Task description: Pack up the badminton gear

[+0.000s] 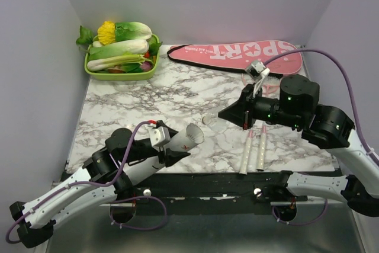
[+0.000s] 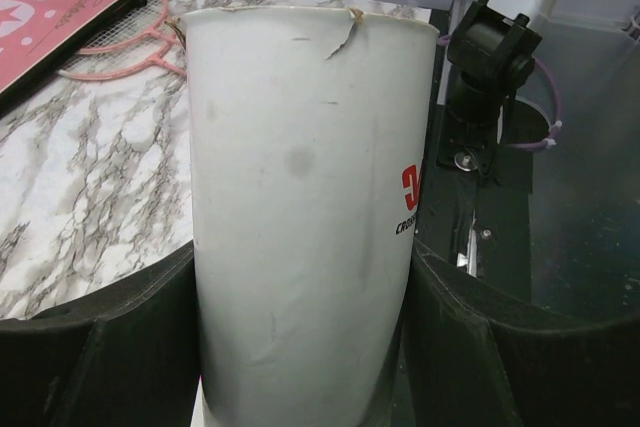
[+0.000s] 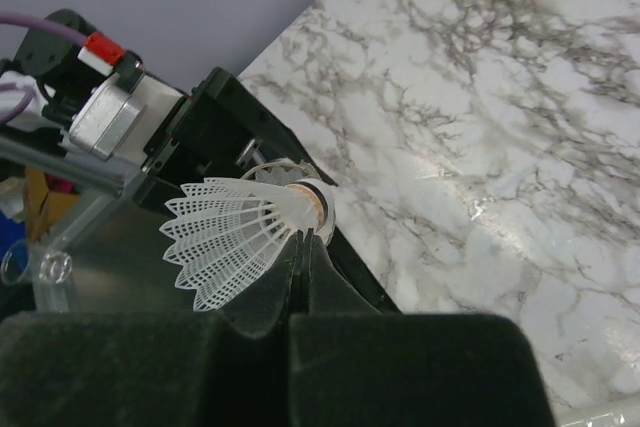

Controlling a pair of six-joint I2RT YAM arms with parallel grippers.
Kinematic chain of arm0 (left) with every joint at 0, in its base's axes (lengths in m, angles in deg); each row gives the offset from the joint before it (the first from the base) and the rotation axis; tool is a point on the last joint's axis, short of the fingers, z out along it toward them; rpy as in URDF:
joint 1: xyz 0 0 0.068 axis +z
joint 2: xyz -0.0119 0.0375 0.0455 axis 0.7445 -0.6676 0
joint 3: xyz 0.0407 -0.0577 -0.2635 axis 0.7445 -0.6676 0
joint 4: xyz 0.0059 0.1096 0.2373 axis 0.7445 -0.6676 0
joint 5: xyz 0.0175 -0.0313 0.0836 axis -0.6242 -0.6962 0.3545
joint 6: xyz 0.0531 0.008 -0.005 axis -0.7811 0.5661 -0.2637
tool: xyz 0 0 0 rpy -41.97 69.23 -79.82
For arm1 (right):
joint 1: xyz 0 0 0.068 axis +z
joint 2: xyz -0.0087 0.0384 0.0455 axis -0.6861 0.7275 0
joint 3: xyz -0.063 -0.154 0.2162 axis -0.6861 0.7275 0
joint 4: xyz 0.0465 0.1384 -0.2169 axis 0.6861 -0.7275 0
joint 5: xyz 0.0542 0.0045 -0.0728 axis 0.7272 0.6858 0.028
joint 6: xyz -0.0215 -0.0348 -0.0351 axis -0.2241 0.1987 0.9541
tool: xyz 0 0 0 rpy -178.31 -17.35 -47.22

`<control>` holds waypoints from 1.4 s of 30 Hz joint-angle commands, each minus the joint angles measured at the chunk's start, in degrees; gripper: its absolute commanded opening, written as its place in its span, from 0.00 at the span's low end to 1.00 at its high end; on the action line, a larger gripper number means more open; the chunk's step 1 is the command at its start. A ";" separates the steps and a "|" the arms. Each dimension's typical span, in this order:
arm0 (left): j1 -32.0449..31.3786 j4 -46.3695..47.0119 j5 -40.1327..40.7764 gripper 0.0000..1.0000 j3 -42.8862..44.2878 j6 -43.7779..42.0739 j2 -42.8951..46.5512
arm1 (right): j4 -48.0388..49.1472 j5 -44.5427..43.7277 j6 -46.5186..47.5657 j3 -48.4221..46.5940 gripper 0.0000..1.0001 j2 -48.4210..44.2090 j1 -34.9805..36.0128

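White tube (image 2: 300, 197), clamped crosswise between the widely spread left jaws and held tilted above the near left part of the tabletop (image 1: 148, 96), its open mouth turned toward the right arm (image 1: 308, 108). Right jaws are pressed together on the neck of 1 white shuttlecock (image 3: 235, 242), carried in the air just beside that mouth. Step in hand, as judged: loading the shuttlecock into the tube. The next move calls for lining the shuttlecock's axis with the tube's and pushing it through the mouth before the right jaws part; whether cork or skirt would lead cannot be told for certain. A small tear (image 2: 340, 35) in the tube's rim could snag the mesh skirt. Around: 2 rackets (image 1: 246, 152) lying side by side on the tabletop, handles toward the near edge, heads partly hidden under the right arm; pink cover (image 1: 237, 53) lettered SPORT along the far edge; green tray (image 1: 121, 77) of vegetables in the far left corner, well apart. Nothing lies between mouth and shuttlecock; rackets and cover are not yet packed.
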 commanded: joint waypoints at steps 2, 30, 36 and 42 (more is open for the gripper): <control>0.16 2.55 -4.33 0.00 0.25 0.75 0.46 | -0.58 12.39 0.51 1.57 0.01 1.79 -0.24; 0.16 3.08 -3.98 0.00 -0.01 0.57 2.39 | 7.41 6.60 -3.09 8.86 0.01 10.05 6.69; 0.16 3.08 -3.98 0.00 -0.10 0.57 2.57 | 8.30 4.48 -3.71 9.48 0.01 13.04 9.68; 0.16 3.26 -3.98 0.00 -0.19 0.66 2.74 | 4.79 0.00 -3.45 6.85 0.01 17.78 13.02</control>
